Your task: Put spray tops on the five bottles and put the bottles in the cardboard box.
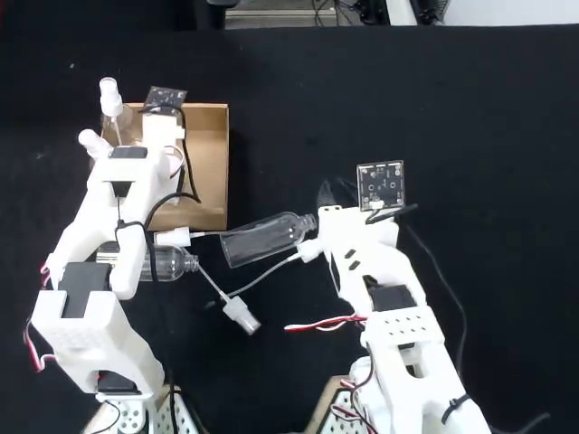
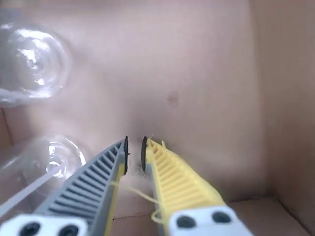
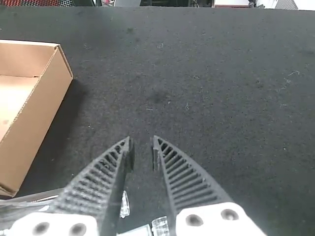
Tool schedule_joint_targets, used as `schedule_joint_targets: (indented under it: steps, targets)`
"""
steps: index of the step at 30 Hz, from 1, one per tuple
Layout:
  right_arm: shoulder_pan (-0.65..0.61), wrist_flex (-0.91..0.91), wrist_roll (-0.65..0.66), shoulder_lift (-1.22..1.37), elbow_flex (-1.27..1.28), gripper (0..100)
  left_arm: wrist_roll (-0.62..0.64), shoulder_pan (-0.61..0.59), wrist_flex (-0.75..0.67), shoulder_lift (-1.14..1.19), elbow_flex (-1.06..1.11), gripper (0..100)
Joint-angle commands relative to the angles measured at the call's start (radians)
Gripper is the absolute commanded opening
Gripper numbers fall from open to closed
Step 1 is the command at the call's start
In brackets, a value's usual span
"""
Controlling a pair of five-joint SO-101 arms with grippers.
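Cardboard box (image 1: 210, 172) is holding two bottles (image 2: 34, 64). The left gripper (image 2: 134, 147) is hanging inside where bottles get set down, barely parted and empty. The right gripper (image 3: 141, 147), likewise slightly parted and empty, is hovering by a lying bottle (image 1: 271, 237), presumably one needing a top (image 1: 241, 316).

The left arm (image 1: 99, 235) extends from lower left to upper left, the left gripper (image 2: 135, 150) barely parted. The right arm (image 1: 380, 280) extends to mid-frame, the right gripper (image 3: 142, 147) slightly parted.

Even light from above, soaked up by the black surface (image 1: 488, 127).
The cardboard box (image 3: 37, 105) throws a soft shadow beside its wall; inside it, bright glare rings the clear bottle bases (image 2: 37, 59), and glints streak the lying bottle (image 1: 267, 237).
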Motion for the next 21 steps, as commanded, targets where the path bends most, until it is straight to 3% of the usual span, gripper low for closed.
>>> schedule_joint_targets:
  steps: [1,7,21]
  targets:
    - [0.015,-0.029,0.0,-0.039,-0.013,5.0,0.054,0.018,-0.006,-0.011,-0.085,6]
    - [0.015,-0.031,0.0,-0.039,-0.013,5.0,0.126,0.019,-0.014,0.003,-0.168,6]
    - [0.015,-0.031,0.0,-0.039,-0.01,5.0,0.061,0.051,-0.014,0.16,-0.302,6]
